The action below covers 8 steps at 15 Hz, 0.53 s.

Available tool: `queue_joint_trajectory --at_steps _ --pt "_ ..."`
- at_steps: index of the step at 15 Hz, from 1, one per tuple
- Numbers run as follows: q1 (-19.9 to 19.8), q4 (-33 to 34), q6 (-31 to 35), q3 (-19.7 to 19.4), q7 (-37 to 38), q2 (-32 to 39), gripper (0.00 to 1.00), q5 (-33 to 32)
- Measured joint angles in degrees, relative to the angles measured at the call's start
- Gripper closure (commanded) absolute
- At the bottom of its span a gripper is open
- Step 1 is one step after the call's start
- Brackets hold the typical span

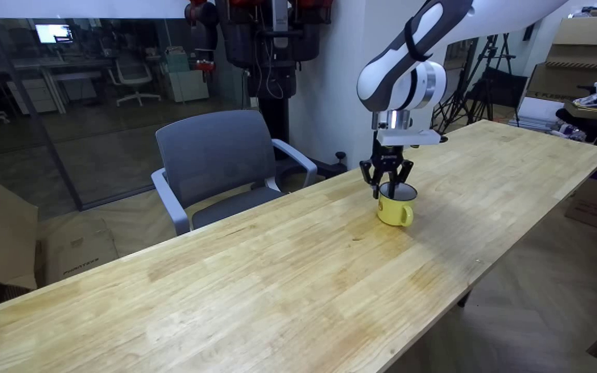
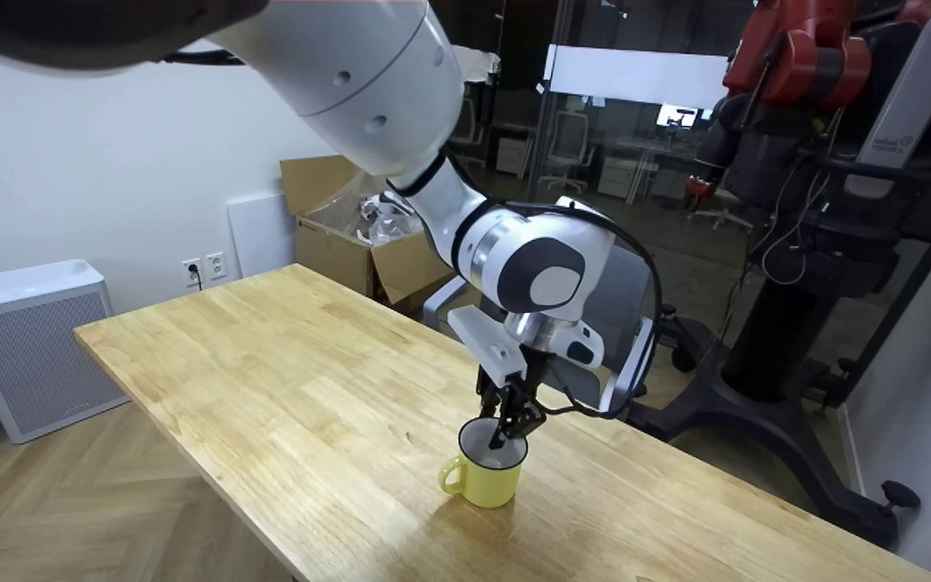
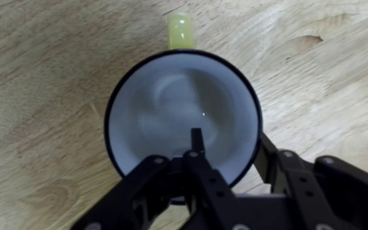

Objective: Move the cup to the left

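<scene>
Gripper (image 1: 384, 191) points down, its fingers (image 3: 197, 140) spread: one dips inside the cup (image 1: 391, 212), one stands outside, wall between. Inner finger clear of that wall in the wrist view; whether the outer touches, cannot tell. Cup upright on table (image 1: 257, 280), roughly midway between the long edges, handle (image 3: 180, 32) facing away from the chair (image 1: 215, 155). Box (image 2: 332, 263) near a table corner.

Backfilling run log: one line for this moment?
black gripper open; straddling rim of yellow round mug; mug upright on pale wooden table
</scene>
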Motion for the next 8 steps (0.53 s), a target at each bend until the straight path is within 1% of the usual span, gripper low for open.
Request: queue_joint_trajectory --at_steps 1,2,4,5,8 --pt "0.06 0.31 0.0 0.0 0.24 0.03 0.95 -0.28" --pt "0.18 0.6 0.0 -0.03 0.48 0.05 0.99 -0.54" --pt "0.52 0.89 -0.37 -0.17 1.16 0.05 1.0 -1.17" --pt "0.73 1.06 -0.6 -0.43 1.57 0.02 0.98 -1.78" --pt "1.05 1.48 -1.13 -0.74 1.95 0.06 0.97 -2.44"
